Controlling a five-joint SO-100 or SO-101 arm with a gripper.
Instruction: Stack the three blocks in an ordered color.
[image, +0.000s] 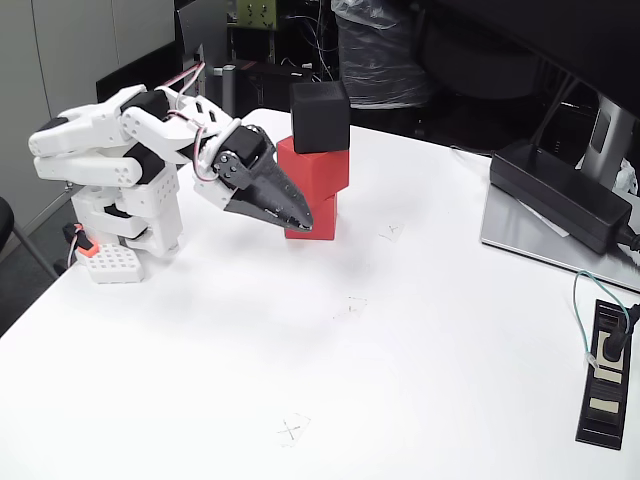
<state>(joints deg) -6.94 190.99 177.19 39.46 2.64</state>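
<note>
A: What does the fixed view show across the white table (300, 360)?

B: The white arm (110, 150) is folded low at the left, and all three blocks stand in one tower near the far edge. The lower red block (325, 218) sits on the table, the upper red block (318, 168) lies on it, turned a little, and the black block (320, 117) is on top, also sitting slightly askew.

A: So which step is this?

B: By the look of it, the stacking is done and the arm is in the release or retreat stage. The next move probably calls for drawing back cleanly without brushing the tower, since the offsets make it look easy to topple.

A: And the claw?

B: The gripper (300, 222) points down and right, its tip just in front of the lower red block, perhaps overlapping it. The fingers look pressed together, pinching nothing.
</note>
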